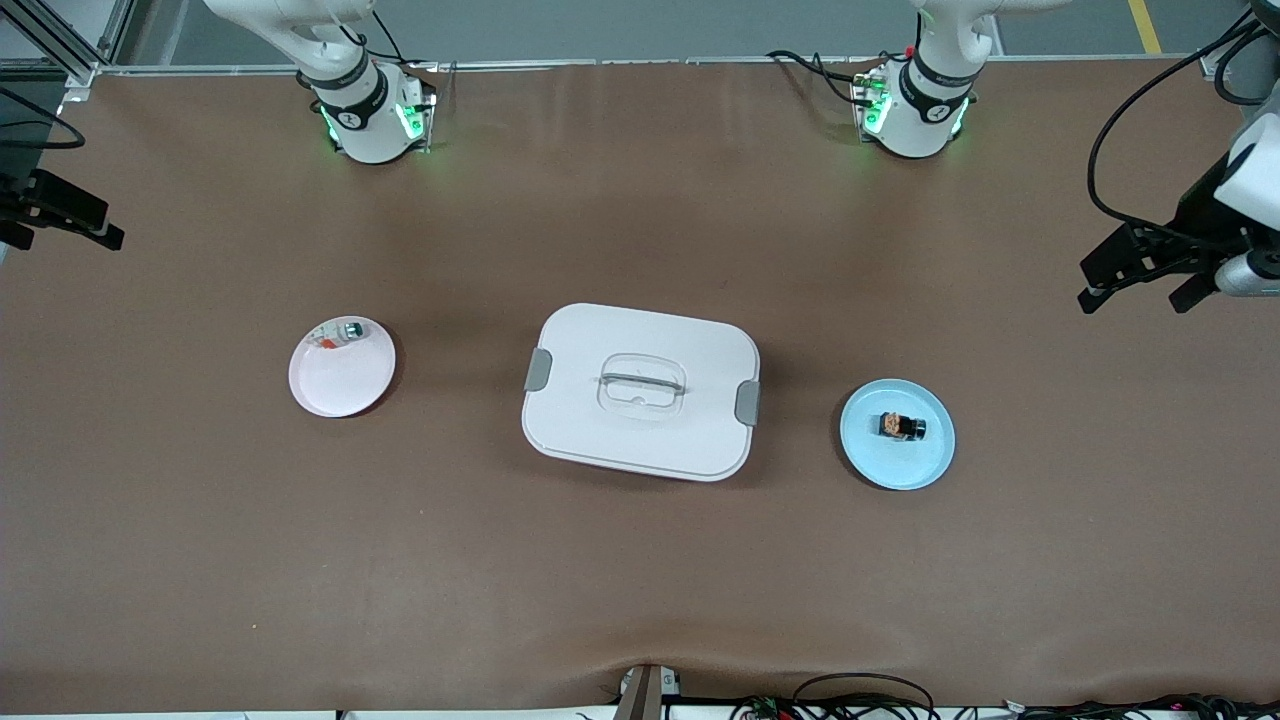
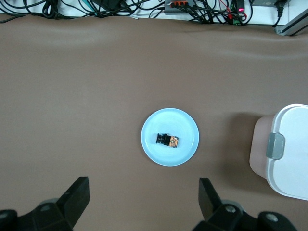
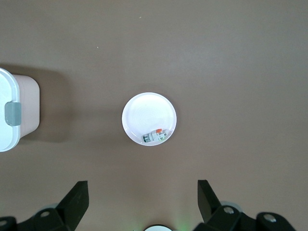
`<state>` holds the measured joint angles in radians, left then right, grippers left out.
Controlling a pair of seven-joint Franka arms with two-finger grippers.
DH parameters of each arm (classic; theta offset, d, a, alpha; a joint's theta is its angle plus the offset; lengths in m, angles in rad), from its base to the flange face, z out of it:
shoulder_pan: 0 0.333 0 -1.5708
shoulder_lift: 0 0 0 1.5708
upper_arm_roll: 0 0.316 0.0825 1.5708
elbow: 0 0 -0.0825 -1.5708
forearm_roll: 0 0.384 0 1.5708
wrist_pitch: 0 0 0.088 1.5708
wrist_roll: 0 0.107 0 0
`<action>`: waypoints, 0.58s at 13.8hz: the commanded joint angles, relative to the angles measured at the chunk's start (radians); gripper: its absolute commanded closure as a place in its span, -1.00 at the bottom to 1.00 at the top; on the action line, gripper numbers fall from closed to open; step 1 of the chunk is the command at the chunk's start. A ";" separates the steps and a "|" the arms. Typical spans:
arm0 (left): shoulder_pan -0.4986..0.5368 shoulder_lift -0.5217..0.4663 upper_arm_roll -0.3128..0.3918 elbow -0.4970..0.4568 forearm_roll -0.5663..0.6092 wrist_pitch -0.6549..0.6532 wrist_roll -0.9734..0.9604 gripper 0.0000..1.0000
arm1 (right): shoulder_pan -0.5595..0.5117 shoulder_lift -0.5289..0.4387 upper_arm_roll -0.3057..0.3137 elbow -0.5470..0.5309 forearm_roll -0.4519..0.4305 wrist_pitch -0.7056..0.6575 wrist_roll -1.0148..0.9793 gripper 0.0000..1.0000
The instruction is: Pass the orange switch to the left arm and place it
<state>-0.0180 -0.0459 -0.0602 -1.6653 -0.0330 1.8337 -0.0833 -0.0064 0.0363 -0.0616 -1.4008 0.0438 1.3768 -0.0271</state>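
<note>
Lying on its side on the blue plate (image 1: 898, 450) toward the left arm's end of the tabletop (image 1: 640, 580), the orange switch (image 1: 901, 427) showed its black body and orange cap most clearly in the left wrist view, while only the front view took in the whole box (image 1: 640, 391) between that plate and the pink plate (image 1: 341, 380). The left claw (image 2: 144, 202) hung wide open and empty above the blue plate, and the right claw (image 3: 143, 203) hung equally wide and empty above the pink plate, which held a small white piece (image 3: 156, 136).

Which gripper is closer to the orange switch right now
Left. The open left gripper hangs near the blue plate holding the orange switch; the open right gripper is past the box.
</note>
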 commanded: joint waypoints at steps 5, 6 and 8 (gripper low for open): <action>-0.051 0.012 0.069 0.039 -0.007 -0.048 0.011 -1.00 | 0.005 -0.032 0.000 -0.023 -0.030 0.041 -0.008 -1.00; -0.051 0.009 0.066 0.039 -0.007 -0.050 0.011 -1.00 | 0.006 -0.033 0.000 -0.024 -0.030 0.044 -0.008 -1.00; -0.052 0.005 0.063 0.041 -0.007 -0.063 0.010 -1.00 | 0.006 -0.035 0.000 -0.026 -0.030 0.051 -0.007 -1.00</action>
<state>-0.0631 -0.0413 0.0003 -1.6487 -0.0330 1.8043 -0.0833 -0.0059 0.0307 -0.0622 -1.4007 0.0350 1.4123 -0.0272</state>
